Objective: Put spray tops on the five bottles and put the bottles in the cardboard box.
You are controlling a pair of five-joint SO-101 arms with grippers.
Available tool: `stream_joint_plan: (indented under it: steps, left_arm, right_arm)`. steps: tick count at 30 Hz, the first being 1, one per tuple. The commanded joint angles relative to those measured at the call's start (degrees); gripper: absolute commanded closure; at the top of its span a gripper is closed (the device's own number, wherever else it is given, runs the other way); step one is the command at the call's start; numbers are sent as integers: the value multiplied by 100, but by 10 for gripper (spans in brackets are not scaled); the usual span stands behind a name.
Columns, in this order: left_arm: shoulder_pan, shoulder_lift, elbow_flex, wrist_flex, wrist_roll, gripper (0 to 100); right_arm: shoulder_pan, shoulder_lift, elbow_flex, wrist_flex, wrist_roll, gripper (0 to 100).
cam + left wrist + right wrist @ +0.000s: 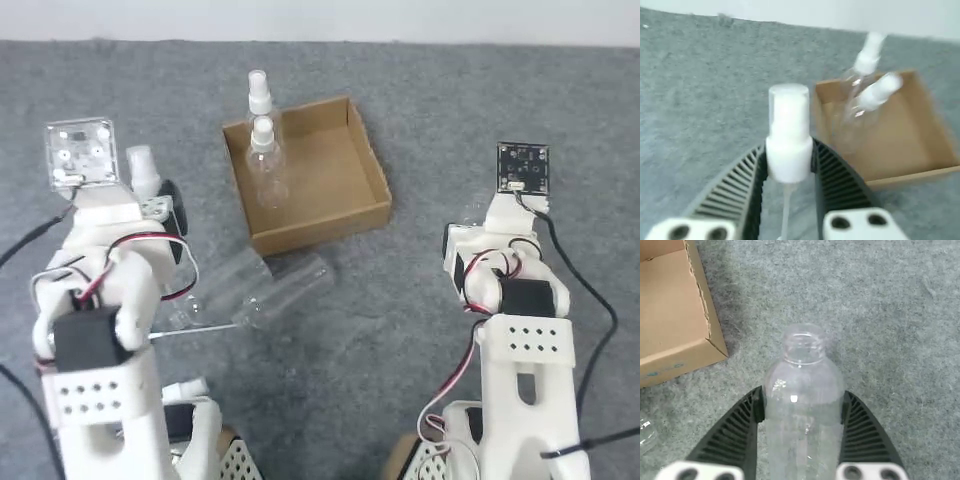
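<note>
Left gripper [788, 152] is clamping a white spray top [788, 132] by its collar, jaws narrow around it. The nozzle head is sticking out past the fingertips and the thin dip tube is running back toward the wrist. Right gripper [802, 396] is gripping a clear bottle [802, 375] around its body, jaws set as wide as the bottle, with the open uncapped neck pointing out beyond the fingertips, away from the wrist. So both halves of the next assembly are being held, 1 per arm, and they are sitting well apart: spray top over the left side of the grey felt table [450, 90], bottle over the right, with the cardboard box [322, 228] lying between and a bit beyond them. What the coming move is hinging on, as I'm judging it: the tube end is facing back into the left arm while the bottle mouth is facing forward, so the 2 long axes are not lining up yet. 1 arm or both are going to need turning until the tube tip is meeting the mouth end-on. Neither arm is looking clearly nearer to a meeting point. Box is already holding 2 capped bottles [265, 160] along its left side. 2 more bare bottles [285, 283] are lying on their sides just beside the box's near wall, closer to the left arm. Judging progress: 2 of 5 boxed, 3rd in hand.
</note>
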Motion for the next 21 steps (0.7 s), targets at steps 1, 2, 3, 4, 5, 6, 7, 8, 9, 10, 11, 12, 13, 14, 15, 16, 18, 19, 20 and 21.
stream_joint_plan:
  steps: [1,2,3,4,5,6,7,8,9,10,11,12,13,14,15,16,18,19,20,21]
  left_arm:
    - [237,-571,-171,-290,246,987]
    - [246,-677,-119,-290,308,987]
    - [246,-782,-31,-308,387,987]
    - [246,-879,66,-325,440,987]
    - [246,-976,189,-396,457,987]
    - [246,-1081,365,-501,475,987]
    - [246,-1187,541,-633,466,987]
    - [246,-1284,716,-782,466,987]
    - [246,-1389,901,-923,466,987]
    - [246,-1486,1068,-1055,466,987]
    - [255,-1582,1226,-1152,466,987]
    - [255,-1688,1376,-1248,466,987]
    - [255,-1785,1508,-1310,466,987]
    - [255,-1881,1622,-1363,475,987]
    - [255,-1978,1701,-1380,475,987]
    - [255,-2084,1780,-1398,475,987]
    - [255,-2303,1895,-1380,475,987]
    - [255,-2409,1965,-1380,475,987]
    - [255,-2523,2035,-1380,475,987]
    - [281,-2629,2114,-1380,475,987]
  right_arm:
    - [-57,-180,-88,-101,-26,902]
    - [-57,-198,-88,-101,-26,902]
    - [-48,-215,-88,-101,-35,902]
    - [-40,-224,-88,-92,-35,902]
    - [-31,-224,-88,-92,-35,902]
    - [-31,-224,-88,-92,-35,902]
    - [-40,-224,-88,-92,-35,902]
    - [-57,-224,-88,-92,-35,902]
    - [-66,-224,-88,-92,-35,902]
    - [-66,-224,-88,-101,-44,902]
    - [-66,-224,-88,-101,-44,902]
    - [-75,-224,-88,-101,-44,902]
    - [-101,-224,-88,-101,-44,902]
    - [-110,-224,-88,-101,-44,902]
    - [-127,-224,-88,-101,-44,902]
    - [-127,-224,-88,-92,-44,902]
    - [-127,-224,-88,-92,-44,902]
    - [-127,-224,-88,-92,-44,902]
    - [-127,-224,-88,-92,-44,902]
    - [-127,-224,-88,-92,-44,902]
